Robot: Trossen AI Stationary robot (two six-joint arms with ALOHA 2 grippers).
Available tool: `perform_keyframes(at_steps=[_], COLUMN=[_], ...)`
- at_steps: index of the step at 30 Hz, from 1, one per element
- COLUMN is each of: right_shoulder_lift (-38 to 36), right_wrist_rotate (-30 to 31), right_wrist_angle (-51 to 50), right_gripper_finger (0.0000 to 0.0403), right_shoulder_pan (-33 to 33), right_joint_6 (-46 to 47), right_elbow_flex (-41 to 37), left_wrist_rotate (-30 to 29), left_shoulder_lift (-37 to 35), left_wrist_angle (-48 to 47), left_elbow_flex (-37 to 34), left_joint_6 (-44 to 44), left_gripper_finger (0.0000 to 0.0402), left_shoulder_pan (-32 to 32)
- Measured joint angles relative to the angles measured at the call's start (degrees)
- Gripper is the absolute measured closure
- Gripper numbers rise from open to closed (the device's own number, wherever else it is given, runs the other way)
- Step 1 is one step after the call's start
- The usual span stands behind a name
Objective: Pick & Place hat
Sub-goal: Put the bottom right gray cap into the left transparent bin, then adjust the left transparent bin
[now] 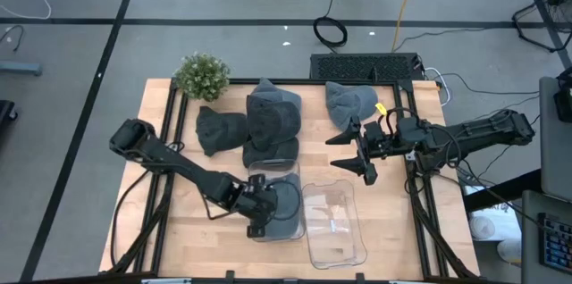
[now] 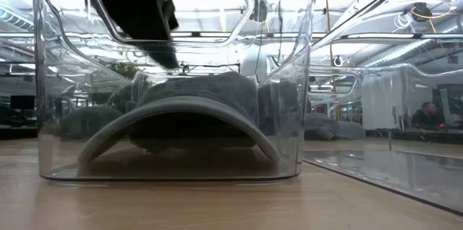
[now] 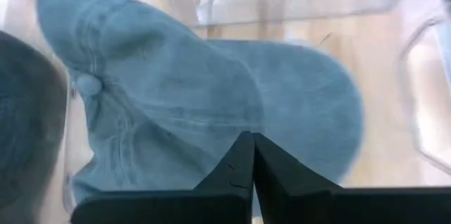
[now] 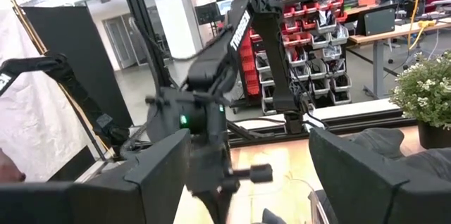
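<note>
Two clear plastic bins sit near the table's front edge, and the hat lies inside the left bin, crown up and brim curved, as the low view shows through the bin's wall. Directly over that bin, the left gripper hangs above the hat with its fingers pressed together, holding nothing. Just beside it, the second bin holds no hat. Beyond the left bin, several more gray hats rest near a small potted plant. Farther right of the bin, the right gripper hovers over the table, fingers spread apart.
</note>
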Motion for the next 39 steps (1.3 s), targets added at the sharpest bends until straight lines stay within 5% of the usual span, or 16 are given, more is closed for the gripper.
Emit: perform_keyframes(at_steps=[23, 32, 39], right_shoulder_lift=[0.0, 0.0, 0.0], right_wrist_rotate=[0.0, 0.0, 0.0], right_wrist_angle=[-0.3, -0.3, -0.3], right_gripper_finger=[0.0126, 0.0126, 0.0126], right_shoulder_pan=[0.0, 0.0, 0.0], right_joint_6=[0.4, 0.2, 0.6], right_elbow_flex=[0.0, 0.0, 0.0], left_wrist_rotate=[8.9, 8.6, 13.5], left_shoulder_lift=[0.5, 0.5, 0.5], left_wrist_angle=[-19.5, -15.2, -3.0], left_elbow_flex=[0.0, -0.1, -0.1], left_joint_6=[-18.6, -21.4, -23.4], left_gripper_finger=[0.0399, 0.0394, 0.0396], left_shoulder_pan=[-7.3, -11.0, -11.9])
